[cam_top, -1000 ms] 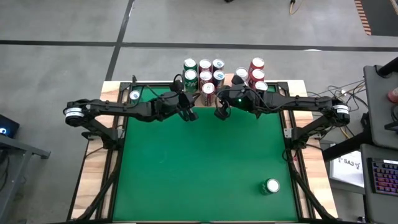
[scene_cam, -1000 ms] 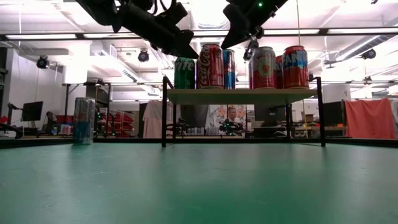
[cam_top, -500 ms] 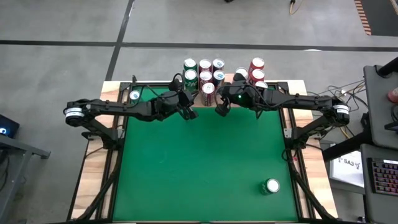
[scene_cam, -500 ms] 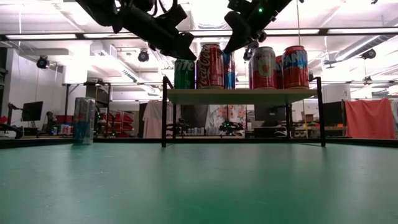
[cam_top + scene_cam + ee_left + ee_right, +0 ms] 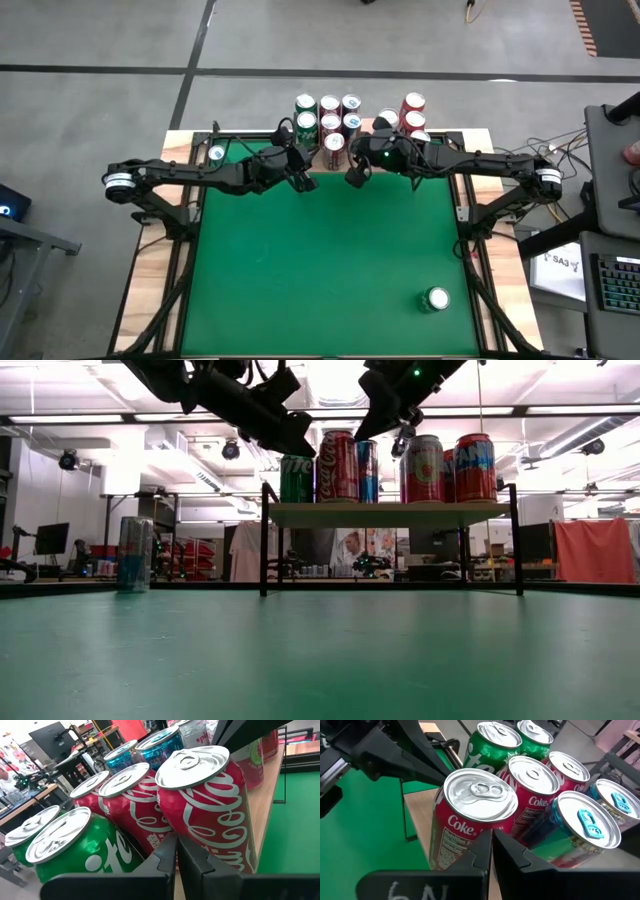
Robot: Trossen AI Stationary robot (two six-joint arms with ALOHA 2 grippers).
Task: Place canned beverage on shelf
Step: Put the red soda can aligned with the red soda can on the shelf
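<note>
right claw point(image 5: 490, 851) — closed, above red Coke can point(image 5: 470, 817) | green, red, blue cans behind it

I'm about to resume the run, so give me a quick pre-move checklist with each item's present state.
1. Left claw shut and empty: ok.
2. Right claw shut and empty: ok.
3. Both claws clear of the front Coke can on the shelf: ok, they hover near it without touching.
4. Cans on the shelf upright: ok in the low view.
5. Cans left to place: not ok, one can stands at the mat's near right, a tall can at the far left beside the shelf.
6. Free room on the shelf for another can: cannot tell.
</note>
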